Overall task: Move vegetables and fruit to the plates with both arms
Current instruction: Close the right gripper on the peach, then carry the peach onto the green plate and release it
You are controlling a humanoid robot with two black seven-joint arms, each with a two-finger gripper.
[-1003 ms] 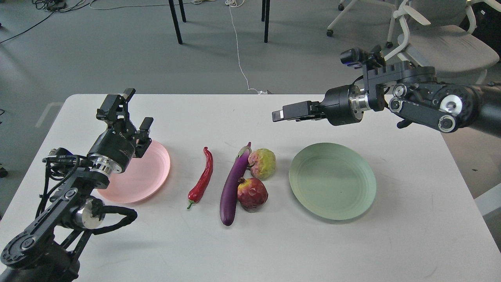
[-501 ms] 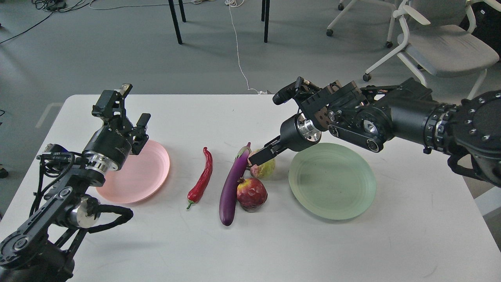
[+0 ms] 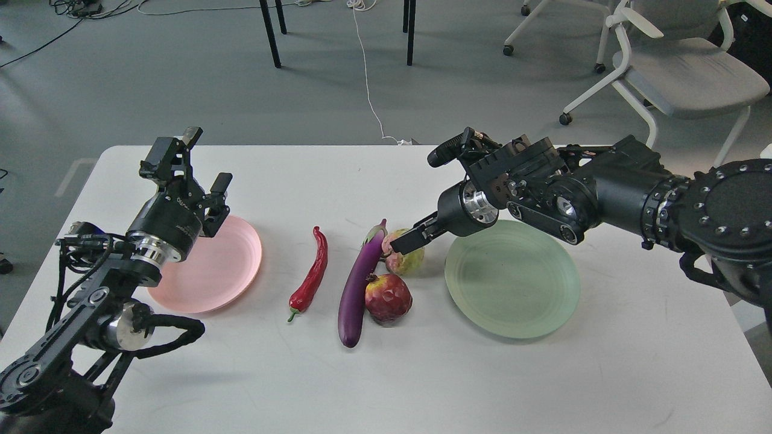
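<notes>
On the white worktop (image 3: 422, 374) nothing has been plated yet: the round pale pink matte plate (image 3: 232, 265) near the left edge and the slightly larger pale green matte plate (image 3: 512, 283) toward the right edge are both bare. Between them, around the middle of the worktop, lie the curved red chili pepper (image 3: 312, 274), the long glossy purple eggplant (image 3: 356, 289), the round dark-red pomegranate (image 3: 389, 297) touching the eggplant's side, and behind it the bumpy yellow-green, pink-blushed fruit (image 3: 407, 259). The step in hand looks like the first fruit pick: the right gripper (image 3: 403, 244) reaches from the right edge down onto the bumpy fruit, its fingers seen end-on and dark, so whether they are spread or closed on it cannot be told. The left gripper (image 3: 196, 166) hangs with its fingers spread wide above the far rim of the pink plate, holding nothing. The next move probably calls for a firm grasp of the bumpy fruit, without nudging the eggplant just beside it, then a lift across to the green plate.
</notes>
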